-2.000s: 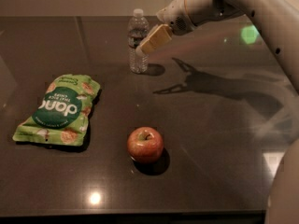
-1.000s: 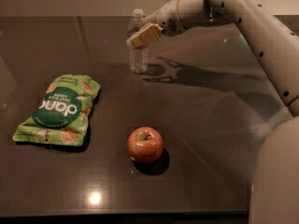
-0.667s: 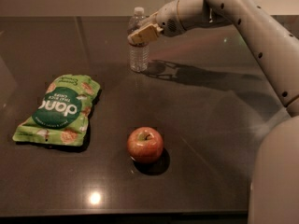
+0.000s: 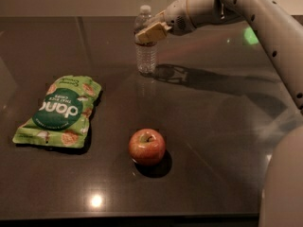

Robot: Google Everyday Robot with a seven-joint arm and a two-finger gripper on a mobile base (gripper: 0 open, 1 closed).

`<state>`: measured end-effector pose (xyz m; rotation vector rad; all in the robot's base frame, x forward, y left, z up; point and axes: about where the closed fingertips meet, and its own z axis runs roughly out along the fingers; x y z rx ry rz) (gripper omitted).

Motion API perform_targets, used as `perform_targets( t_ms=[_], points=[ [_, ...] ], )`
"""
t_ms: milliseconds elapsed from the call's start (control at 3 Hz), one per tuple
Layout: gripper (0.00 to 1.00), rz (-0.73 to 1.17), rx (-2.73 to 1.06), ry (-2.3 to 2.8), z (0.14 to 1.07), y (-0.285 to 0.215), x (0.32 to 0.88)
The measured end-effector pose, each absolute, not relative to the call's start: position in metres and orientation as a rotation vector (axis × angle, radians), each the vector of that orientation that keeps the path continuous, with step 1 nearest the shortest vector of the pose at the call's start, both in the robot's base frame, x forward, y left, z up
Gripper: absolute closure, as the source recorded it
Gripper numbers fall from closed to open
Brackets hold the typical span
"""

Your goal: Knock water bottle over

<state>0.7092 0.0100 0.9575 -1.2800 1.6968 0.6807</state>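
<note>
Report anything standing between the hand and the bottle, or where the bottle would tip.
Nothing visible does. The hand is at the upright bottle's upper part, overlapping it in this view. The chip bag and apple lie well in front, apart from the bottle, not beside it.

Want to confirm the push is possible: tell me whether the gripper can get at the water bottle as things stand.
Probably yes. The gripper is right at the upper half of the upright water bottle, nothing between them; the apple and chip bag lie apart, nearer the camera.
</note>
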Motion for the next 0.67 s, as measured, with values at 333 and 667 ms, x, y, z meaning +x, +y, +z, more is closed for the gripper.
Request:
perform_targets(
  t_ms=[333,667],
  points=[
    [1.00,0.628,-1.363,1.725,0.966,-0.010,0.690],
    [1.00,0.567,-1.456,1.768,0.969,-0.037,0.665]
  ],
)
